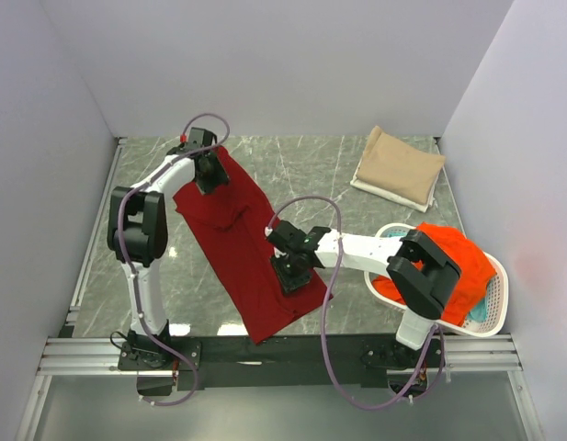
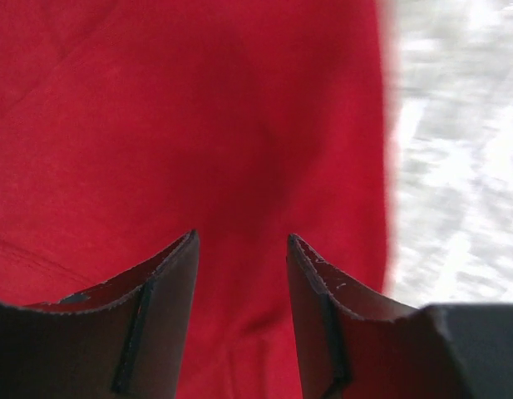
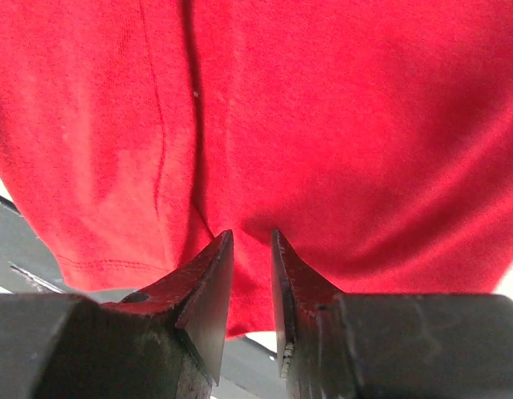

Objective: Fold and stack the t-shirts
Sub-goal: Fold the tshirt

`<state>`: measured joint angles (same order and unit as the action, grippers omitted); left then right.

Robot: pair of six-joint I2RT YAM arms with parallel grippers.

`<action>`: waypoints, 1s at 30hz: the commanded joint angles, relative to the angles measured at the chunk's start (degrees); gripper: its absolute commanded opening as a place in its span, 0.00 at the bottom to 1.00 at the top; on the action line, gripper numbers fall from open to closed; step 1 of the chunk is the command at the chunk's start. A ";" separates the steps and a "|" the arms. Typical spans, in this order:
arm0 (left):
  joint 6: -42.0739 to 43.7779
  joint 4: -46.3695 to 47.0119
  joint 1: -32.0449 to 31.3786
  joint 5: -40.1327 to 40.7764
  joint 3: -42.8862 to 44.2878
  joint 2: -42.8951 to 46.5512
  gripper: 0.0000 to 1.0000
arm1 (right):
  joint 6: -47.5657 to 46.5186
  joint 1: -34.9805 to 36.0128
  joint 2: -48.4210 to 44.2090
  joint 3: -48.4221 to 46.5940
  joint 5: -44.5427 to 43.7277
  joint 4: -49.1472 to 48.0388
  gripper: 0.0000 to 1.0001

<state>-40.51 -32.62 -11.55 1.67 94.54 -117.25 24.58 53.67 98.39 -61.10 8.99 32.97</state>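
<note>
A dark red t-shirt [image 1: 246,257], folded into a long strip, lies diagonally on the grey marble table [image 1: 311,165]. My left gripper [image 1: 209,179] is over its far end. In the left wrist view its jaws [image 2: 241,237] stand apart over the red cloth [image 2: 198,108], close to the cloth's right edge. My right gripper [image 1: 290,274] is at the strip's near right edge. In the right wrist view its jaws [image 3: 252,233] are nearly closed, with the red cloth [image 3: 323,108] beneath them. A folded tan t-shirt [image 1: 400,165] lies at the back right.
A white oval basket [image 1: 500,299] stands at the near right, holding an orange-red t-shirt [image 1: 458,248] and some teal cloth [image 1: 481,312]. A white layer shows under the tan shirt. White walls enclose the table; a metal rail [image 1: 283,354] runs along the near edge.
</note>
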 commanded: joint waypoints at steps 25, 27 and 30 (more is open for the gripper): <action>2.80 3.87 -3.04 -3.60 17.95 -20.91 0.56 | 0.21 6.01 12.17 -6.30 15.26 -7.66 0.32; 3.51 5.63 -3.74 -4.48 18.83 -21.70 0.57 | 0.21 6.53 12.88 -7.45 15.96 -7.66 0.33; 4.47 7.13 -4.27 -5.97 20.41 -22.32 0.60 | 0.47 7.32 13.32 -9.12 15.97 -7.83 0.32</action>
<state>-38.22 -29.63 -14.92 -1.39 113.19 -136.33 25.74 59.29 110.13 -68.95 24.14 23.33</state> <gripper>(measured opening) 0.583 0.322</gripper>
